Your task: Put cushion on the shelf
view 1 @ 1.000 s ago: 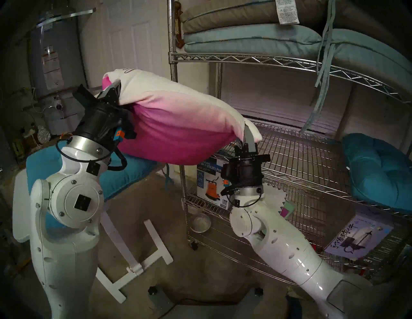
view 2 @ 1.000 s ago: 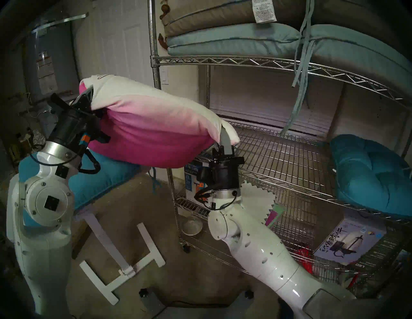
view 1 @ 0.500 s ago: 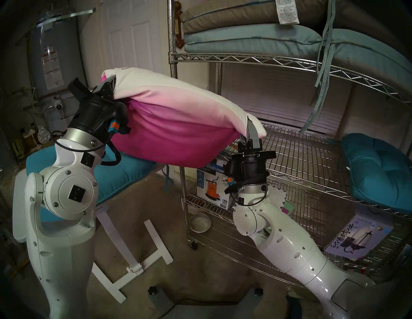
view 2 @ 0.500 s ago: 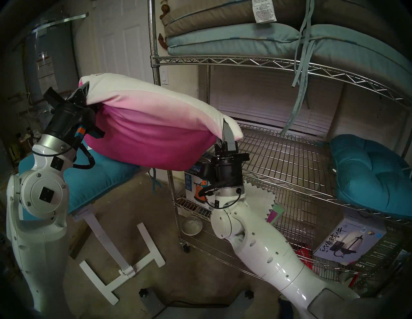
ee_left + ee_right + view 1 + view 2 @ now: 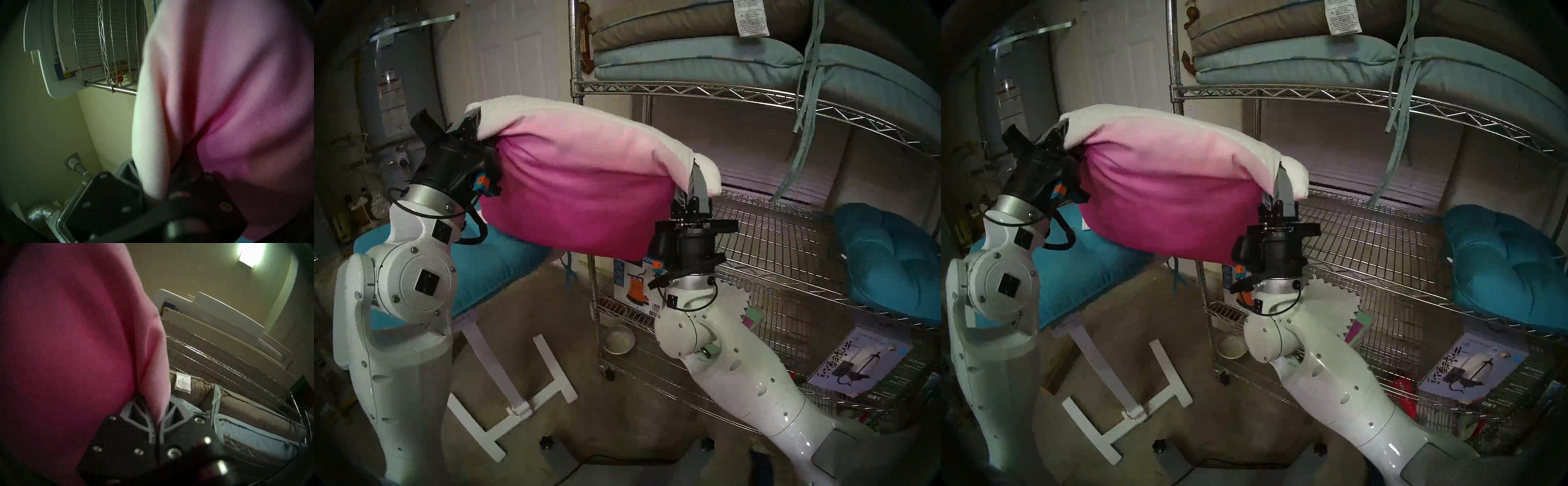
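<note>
Nearest the head camera, the two white arms are reaching up from below, and between them the cushion (image 5: 575, 190) is hanging clear of every surface, its pink-to-white back facing the camera. The left gripper (image 5: 473, 124) is pinching the cushion's upper left corner; the fingers are pressed together on the fabric, which is bunching at the grip. The right gripper (image 5: 695, 183) is pinching the opposite corner from underneath — grey fingers (image 5: 699, 185) pointing upward, closed on a fold of pale cloth. In the right wrist view the same fold is running down between the two fingers (image 5: 136, 414).

Just behind the cushion's lower edge, a teal seat cushion (image 5: 497, 268) is lying on a small white table (image 5: 343, 339).

Beyond the right gripper the shelf (image 5: 772, 244) is standing — its middle wire tier is lying just past the held corner, bare on that side, with a second teal cushion (image 5: 890, 261) leaning at its far right end. The tier above is carrying flat pale-blue and tan pads (image 5: 704, 57).
</note>
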